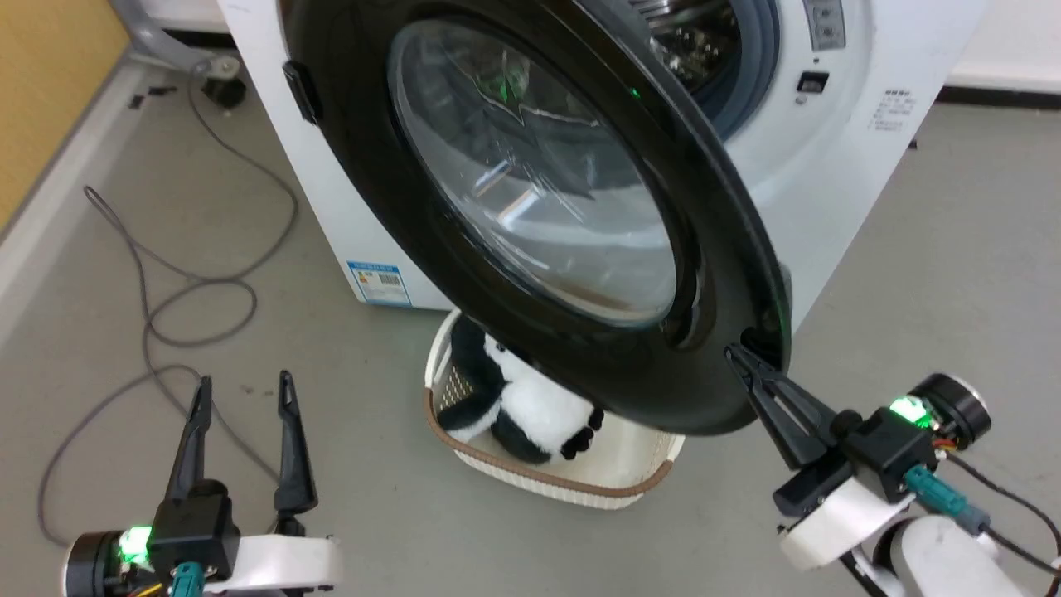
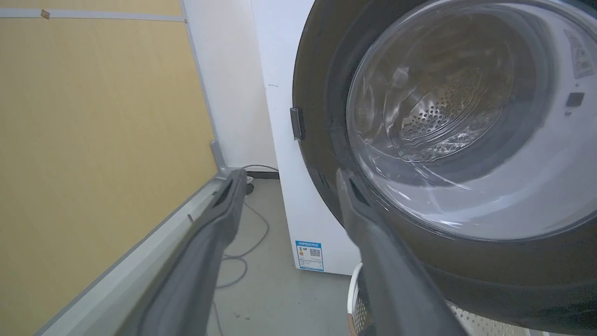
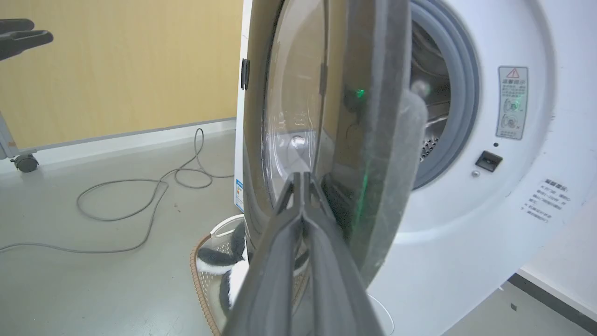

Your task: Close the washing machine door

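Head view: pinched right tool (image 1: pixel 733 352) at door rim (image 1: pixel 663 390).

A white perforated plastic basket with a brown woven rim (image 1: pixel 564 487) stands on the smooth grey floor (image 1: pixel 348 497). Inside it lies a black-and-white plush toy (image 1: pixel 530 406). A thin grey cable (image 1: pixel 149 290) loops loosely across the floor, near the yellow wooden wall panel (image 1: pixel 41 83).

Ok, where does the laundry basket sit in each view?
Head view: basket lower centre, under the washing machine door.
Left wrist view: bottom edge, right of centre.
Right wrist view: bottom edge, left of centre.
Shared landmark: the blue label low on the washing machine.
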